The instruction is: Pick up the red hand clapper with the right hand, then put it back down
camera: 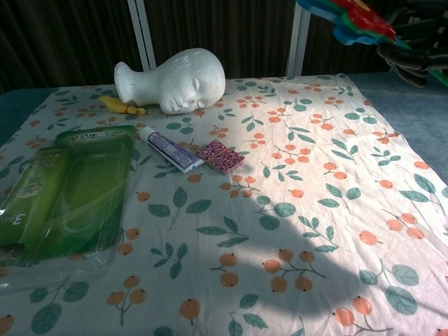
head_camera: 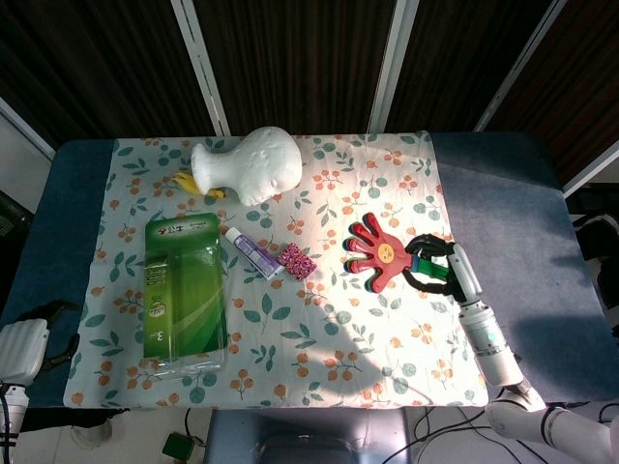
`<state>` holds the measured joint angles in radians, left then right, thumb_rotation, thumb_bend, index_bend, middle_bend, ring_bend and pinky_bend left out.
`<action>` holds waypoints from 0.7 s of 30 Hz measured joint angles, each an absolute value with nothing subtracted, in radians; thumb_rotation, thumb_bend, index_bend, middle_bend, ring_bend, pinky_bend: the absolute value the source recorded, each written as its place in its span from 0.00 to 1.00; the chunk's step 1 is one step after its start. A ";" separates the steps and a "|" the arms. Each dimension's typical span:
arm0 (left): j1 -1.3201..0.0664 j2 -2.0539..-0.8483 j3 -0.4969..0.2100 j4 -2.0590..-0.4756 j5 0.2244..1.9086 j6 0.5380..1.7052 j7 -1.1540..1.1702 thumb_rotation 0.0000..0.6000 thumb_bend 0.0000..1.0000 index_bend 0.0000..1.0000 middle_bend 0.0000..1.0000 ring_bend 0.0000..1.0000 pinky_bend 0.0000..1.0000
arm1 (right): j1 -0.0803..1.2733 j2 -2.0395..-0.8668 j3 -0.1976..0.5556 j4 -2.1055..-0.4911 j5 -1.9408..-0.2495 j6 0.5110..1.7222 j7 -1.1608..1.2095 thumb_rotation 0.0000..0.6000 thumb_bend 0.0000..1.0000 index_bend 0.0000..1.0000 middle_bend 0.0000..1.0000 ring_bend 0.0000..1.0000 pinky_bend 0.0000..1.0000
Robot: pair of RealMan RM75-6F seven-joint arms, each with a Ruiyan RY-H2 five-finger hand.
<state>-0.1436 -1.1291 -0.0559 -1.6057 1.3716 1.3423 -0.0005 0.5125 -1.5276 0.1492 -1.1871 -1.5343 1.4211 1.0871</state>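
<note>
Overhead, the red plastic hand-shaped clapper sits in the grasp of the robot's right hand, above the right part of a floral-print tablecloth that covers a blue table. Its red palm and spread fingers point toward the table's left side, while its green handle runs back into the dark fingers, which curl closed around it. In the chest view the clapper appears at the very top right of the frame, lifted well clear of the cloth, with the right hand's dark fingers wrapped behind it.

The left hand shows only at the lower left edge of the head view, off the table's near left corner; its fingers are spread apart.

On the cloth, a white foam mannequin head lies on its side near the far edge, with a small yellow object touching its neck end. A large green clear-plastic blister pack lies along the left side. Just right of it rests a white and purple tube, and just beside the tube's end a small pink patterned packet, well apart from the raised clapper.
</note>
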 measured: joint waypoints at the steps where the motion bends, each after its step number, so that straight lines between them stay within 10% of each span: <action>1: -0.144 -1.129 -0.056 -1.606 1.372 1.342 0.001 1.00 0.41 0.33 0.28 0.29 0.35 | 0.511 -1.517 0.148 -1.192 -1.533 1.414 1.136 1.00 0.66 0.81 0.78 0.94 0.96; 9: -0.144 -1.129 -0.055 -1.608 1.371 1.342 0.002 1.00 0.41 0.33 0.28 0.29 0.35 | 0.513 -1.504 0.140 -1.184 -1.529 1.373 1.068 1.00 0.68 0.81 0.78 0.94 0.96; 21: -0.142 -1.127 -0.056 -1.607 1.371 1.346 -0.001 1.00 0.41 0.33 0.28 0.29 0.35 | 0.526 -1.516 0.104 -1.184 -1.515 1.280 0.150 1.00 0.68 0.83 0.78 0.94 0.96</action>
